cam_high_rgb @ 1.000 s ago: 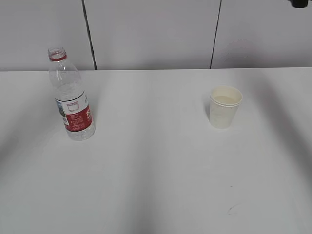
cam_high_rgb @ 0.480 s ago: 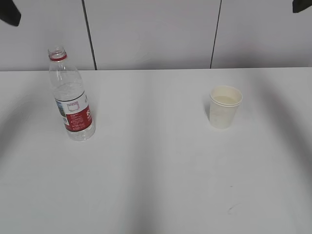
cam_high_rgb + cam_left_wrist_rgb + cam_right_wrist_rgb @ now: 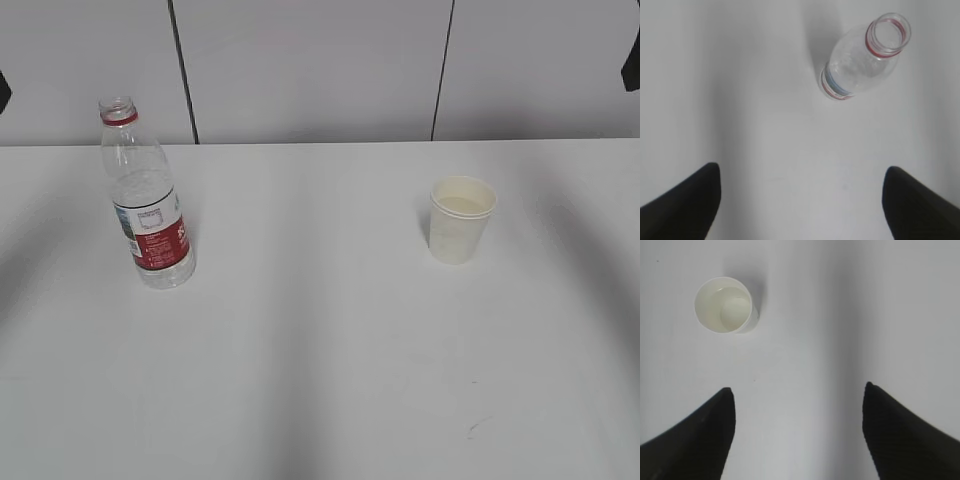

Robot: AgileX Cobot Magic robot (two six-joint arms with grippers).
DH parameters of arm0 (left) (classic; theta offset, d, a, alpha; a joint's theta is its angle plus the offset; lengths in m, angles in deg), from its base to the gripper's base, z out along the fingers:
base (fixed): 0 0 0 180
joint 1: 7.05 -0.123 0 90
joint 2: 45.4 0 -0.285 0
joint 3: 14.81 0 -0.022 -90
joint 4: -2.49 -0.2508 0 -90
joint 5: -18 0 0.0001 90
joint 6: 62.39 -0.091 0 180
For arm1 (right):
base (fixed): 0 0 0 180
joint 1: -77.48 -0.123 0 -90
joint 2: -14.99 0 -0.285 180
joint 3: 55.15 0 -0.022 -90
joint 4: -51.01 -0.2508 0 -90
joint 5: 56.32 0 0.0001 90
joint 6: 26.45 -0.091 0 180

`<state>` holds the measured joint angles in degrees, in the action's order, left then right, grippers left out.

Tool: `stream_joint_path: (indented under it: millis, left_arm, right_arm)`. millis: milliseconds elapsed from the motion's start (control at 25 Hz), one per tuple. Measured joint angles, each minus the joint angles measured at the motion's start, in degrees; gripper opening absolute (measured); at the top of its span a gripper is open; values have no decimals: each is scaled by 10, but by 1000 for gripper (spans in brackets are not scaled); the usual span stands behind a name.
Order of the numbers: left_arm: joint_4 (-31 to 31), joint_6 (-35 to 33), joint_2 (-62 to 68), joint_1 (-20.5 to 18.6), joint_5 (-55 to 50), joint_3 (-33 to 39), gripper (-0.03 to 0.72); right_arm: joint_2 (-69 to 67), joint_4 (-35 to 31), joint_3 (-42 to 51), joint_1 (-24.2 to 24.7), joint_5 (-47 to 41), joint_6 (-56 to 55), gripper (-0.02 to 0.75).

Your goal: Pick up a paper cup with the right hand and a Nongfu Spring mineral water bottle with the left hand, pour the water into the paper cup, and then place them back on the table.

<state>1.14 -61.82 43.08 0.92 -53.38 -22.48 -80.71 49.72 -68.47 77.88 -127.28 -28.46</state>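
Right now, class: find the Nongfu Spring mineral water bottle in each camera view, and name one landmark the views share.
Exterior view: Nongfu Spring mineral water bottle upright at left.
Left wrist view: seen from above, upper right.
Right wrist view: not in it.
Shared landmark: the white table, in all three views.

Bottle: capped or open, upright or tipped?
Open and upright. The bottle stands on the table; the left wrist view looks down its bare mouth, red ring, no cap.
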Motion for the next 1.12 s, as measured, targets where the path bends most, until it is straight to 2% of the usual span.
stream_joint_path:
  millis: [160,480,840,1120]
  left_arm:
    - [3,0,-21,0,-1,0,587]
    - [19,1,-140,0,-5,10,587]
    - [21,1,-329,0,-12,197,587]
    - [14,2,-468,0,-13,280,587]
  right_arm:
    - [20,-4,11,0,-3,2,582]
    - [169,-29,170,0,-4,4,582]
    - [351,-42,306,0,-7,5,582]
    - [492,-43,421,0,-9,8,582]
